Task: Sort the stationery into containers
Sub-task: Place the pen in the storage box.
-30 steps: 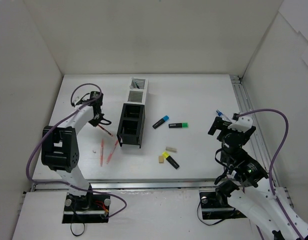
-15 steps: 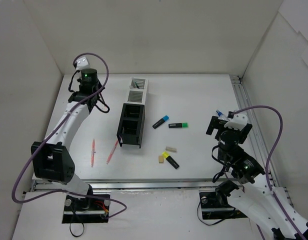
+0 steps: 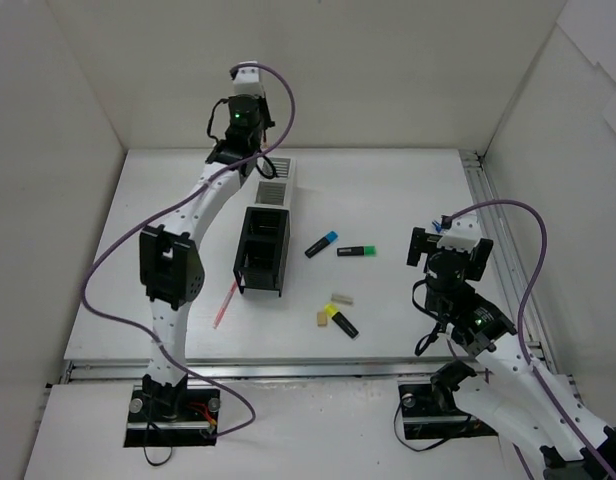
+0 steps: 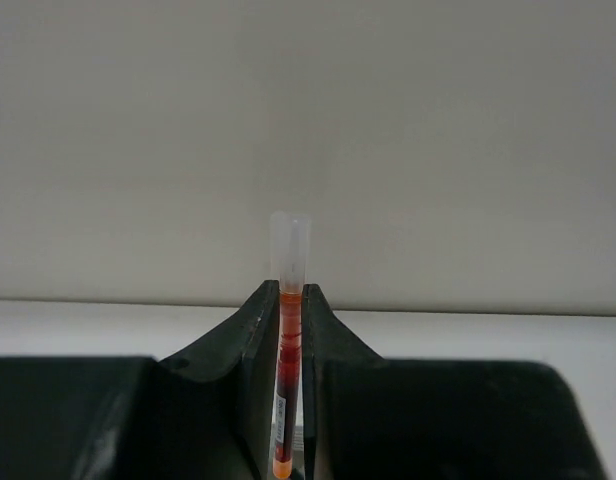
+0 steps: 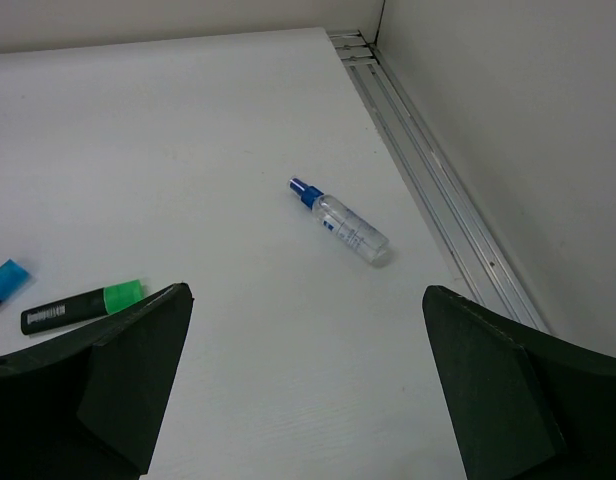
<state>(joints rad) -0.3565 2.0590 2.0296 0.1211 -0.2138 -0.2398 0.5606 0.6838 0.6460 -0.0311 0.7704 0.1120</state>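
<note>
- The top external camera looked steeply down from above and behind the arm bases, at long range, covering the whole bench (image 3: 408,190).
- The left wrist camera sat close behind the left end effector (image 4: 290,292), facing level toward the back wall (image 4: 308,120); only a thin bench strip showed.
- The right wrist camera looked obliquely down over the bench's right side at medium range, sharing the green-capped highlighter (image 5: 83,307) and side rail (image 5: 428,190) with the top view.

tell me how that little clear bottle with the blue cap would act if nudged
The clear bottle lies on its side and looks round, so a nudge would probably roll it. Small and see-through, it is likely light. Its smooth wall may slip when gripped.
</note>
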